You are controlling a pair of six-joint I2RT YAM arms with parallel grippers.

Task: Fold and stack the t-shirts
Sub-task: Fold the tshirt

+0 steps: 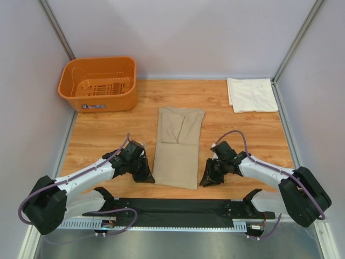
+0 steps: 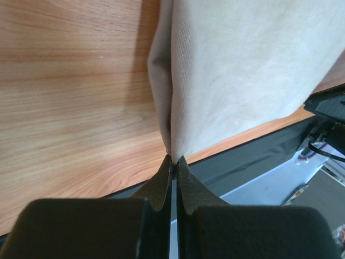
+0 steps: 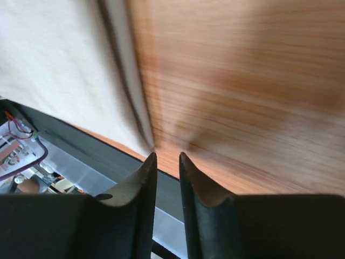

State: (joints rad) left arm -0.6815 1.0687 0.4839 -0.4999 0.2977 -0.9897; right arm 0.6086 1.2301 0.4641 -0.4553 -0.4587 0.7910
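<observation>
The tan-khaki t-shirt lies folded into a long strip in the middle of the wooden table. My left gripper is at its near left corner, and in the left wrist view it is shut on the edge of the tan cloth. My right gripper is at the near right corner. In the right wrist view it stands slightly open and empty, with the shirt's corner just left of the fingertips. The cream-white t-shirt lies folded at the back right.
An orange plastic basket stands at the back left. A black base strip runs along the table's near edge, just on the near side of both grippers. Grey walls close in the left, back and right sides.
</observation>
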